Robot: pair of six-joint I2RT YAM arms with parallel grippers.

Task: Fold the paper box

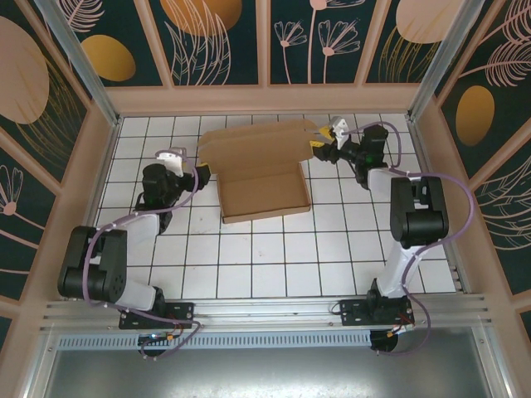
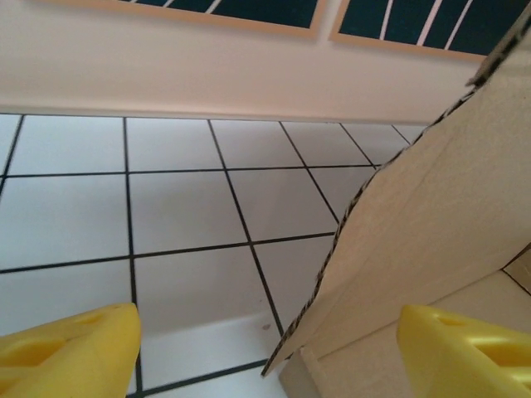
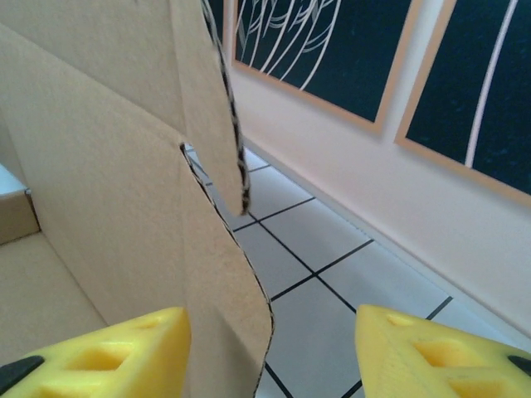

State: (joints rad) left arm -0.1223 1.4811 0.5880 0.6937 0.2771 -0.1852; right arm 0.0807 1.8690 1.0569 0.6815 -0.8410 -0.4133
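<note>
— Paper box (image 1: pixel 257 178), plain brown cardboard, where?
— Twelve o'clock, far tiles (image 1: pixel 249 249); base tray (image 1: pixel 265 197) looks formed, lid flaps (image 1: pixel 249 141) unfolded. My left gripper (image 2: pixel 270 352) and right gripper (image 1: pixel 319 148) gape, each straddling a side flap (image 3: pixel 124 207)

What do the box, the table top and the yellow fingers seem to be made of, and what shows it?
Box: corrugated cardboard, matte brown; its cut edges show striped fluting.
Table top: smooth white surface with a dark grid and a faint sheen, perhaps tile or a printed sheet.
Fingers: probably hard plastic, matte yellow, with hollow pockets formed in them.
</note>
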